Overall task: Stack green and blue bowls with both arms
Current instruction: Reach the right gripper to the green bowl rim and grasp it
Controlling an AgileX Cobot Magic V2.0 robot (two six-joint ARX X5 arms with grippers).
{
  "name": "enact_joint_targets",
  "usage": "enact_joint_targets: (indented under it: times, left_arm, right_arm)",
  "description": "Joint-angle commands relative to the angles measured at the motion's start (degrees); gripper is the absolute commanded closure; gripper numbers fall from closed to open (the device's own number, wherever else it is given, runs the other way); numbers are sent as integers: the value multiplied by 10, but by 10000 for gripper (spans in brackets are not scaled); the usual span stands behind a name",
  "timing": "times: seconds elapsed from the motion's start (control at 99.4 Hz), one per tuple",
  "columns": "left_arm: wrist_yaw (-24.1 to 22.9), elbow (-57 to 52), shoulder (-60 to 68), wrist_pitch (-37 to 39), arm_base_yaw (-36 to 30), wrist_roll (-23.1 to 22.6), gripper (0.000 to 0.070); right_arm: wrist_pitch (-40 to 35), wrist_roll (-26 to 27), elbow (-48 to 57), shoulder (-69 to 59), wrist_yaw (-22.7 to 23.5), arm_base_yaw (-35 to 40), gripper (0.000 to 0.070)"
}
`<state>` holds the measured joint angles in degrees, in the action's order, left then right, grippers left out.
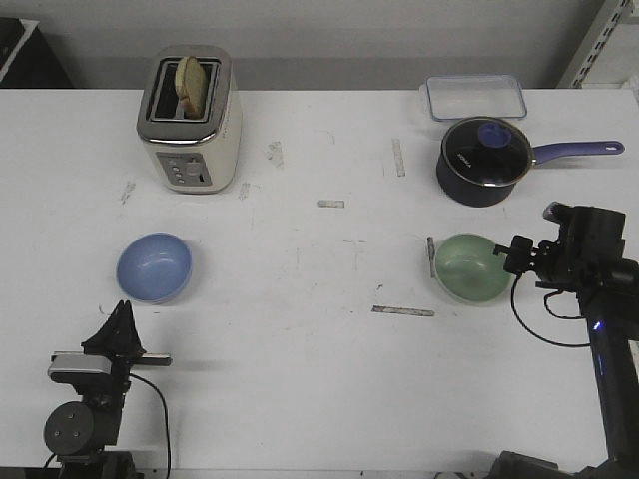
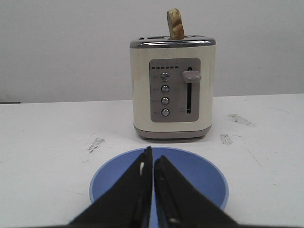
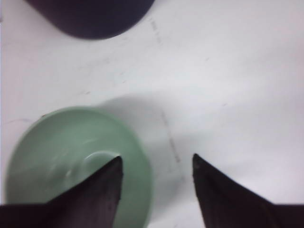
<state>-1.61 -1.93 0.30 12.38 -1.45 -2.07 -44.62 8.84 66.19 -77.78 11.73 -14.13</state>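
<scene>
The blue bowl (image 1: 154, 266) sits upright on the left of the white table, the green bowl (image 1: 471, 267) on the right. My left gripper (image 1: 122, 309) rests near the front edge, just short of the blue bowl (image 2: 199, 180); it is shut (image 2: 153, 159) with nothing in it and points at the bowl. At the green bowl's right rim my right gripper (image 1: 502, 254) is open (image 3: 156, 161). One finger hangs over the green bowl's (image 3: 61, 147) inside, the other over bare table outside, with the rim between them.
A cream toaster (image 1: 189, 120) with a slice of bread stands behind the blue bowl. Behind the green bowl sits a dark blue pot (image 1: 484, 160) with a glass lid, its handle pointing right. A clear container (image 1: 475, 97) lies further back.
</scene>
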Motion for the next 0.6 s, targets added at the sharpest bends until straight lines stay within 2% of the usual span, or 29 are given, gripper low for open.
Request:
enact_joint_targets:
  times: [0.0,0.06,0.141,0.171,0.433,0.594]
  left_arm:
    - [-1,12,-1,6,1,-3,699]
    - [-1,12,-1,6,1,-3,699]
    - [-1,12,-1,6,1,-3,699]
    - [-1,12,-1,6,1,-3,699]
    - [-1,12,-1,6,1,-3,699]
    - [-1,12,-1,6,1,-3,699]
  right_arm:
    - [-6,1,12,-15,23,-8,333]
    - [-13,0,12,-20,41,-14,288]
    - [-24,0,12,-27,52,-16,152]
    - [-28,0,12,-30,52,-16,121]
    - [10,-1,-26,-45,52,-16,121]
    - [41,2,-69,-54,66,-15,155]
